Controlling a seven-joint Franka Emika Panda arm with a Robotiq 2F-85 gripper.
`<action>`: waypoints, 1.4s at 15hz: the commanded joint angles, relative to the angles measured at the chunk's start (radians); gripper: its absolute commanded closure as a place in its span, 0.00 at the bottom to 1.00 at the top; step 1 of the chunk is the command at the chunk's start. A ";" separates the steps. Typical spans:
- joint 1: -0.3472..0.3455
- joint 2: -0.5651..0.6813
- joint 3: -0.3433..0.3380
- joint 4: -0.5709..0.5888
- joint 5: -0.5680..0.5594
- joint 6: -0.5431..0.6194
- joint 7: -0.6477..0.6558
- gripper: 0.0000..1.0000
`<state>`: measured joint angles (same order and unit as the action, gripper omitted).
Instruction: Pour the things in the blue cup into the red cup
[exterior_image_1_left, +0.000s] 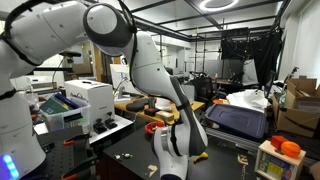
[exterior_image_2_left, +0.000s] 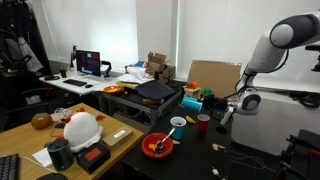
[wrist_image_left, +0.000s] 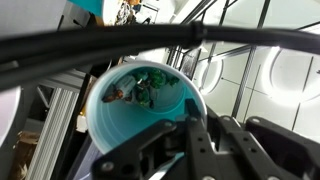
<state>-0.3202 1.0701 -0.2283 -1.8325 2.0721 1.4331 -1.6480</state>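
Observation:
In the wrist view my gripper (wrist_image_left: 178, 128) is shut on the rim of the blue cup (wrist_image_left: 125, 115). I look into the cup's mouth, which holds several small green and brown pieces (wrist_image_left: 140, 92). In an exterior view the gripper (exterior_image_2_left: 229, 113) is well above the dark table, just behind the red cup (exterior_image_2_left: 203, 122), which stands upright. The blue cup itself is plain to see there. In an exterior view the arm (exterior_image_1_left: 170, 120) covers the gripper and both cups.
A wide low red bowl (exterior_image_2_left: 157, 146) sits at the table's front, with a light blue cup (exterior_image_2_left: 178, 122) left of the red cup. A dark case (exterior_image_2_left: 160, 92) and cardboard box (exterior_image_2_left: 212, 75) stand behind. An orange object (exterior_image_1_left: 289, 147) lies on a box.

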 joint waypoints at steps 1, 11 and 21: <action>-0.003 -0.004 -0.009 -0.008 0.013 -0.018 -0.014 0.99; -0.018 0.012 -0.012 -0.006 0.008 -0.032 -0.014 0.99; -0.050 0.048 -0.008 0.005 0.011 -0.129 -0.037 0.99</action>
<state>-0.3640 1.1073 -0.2315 -1.8324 2.0721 1.3515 -1.6636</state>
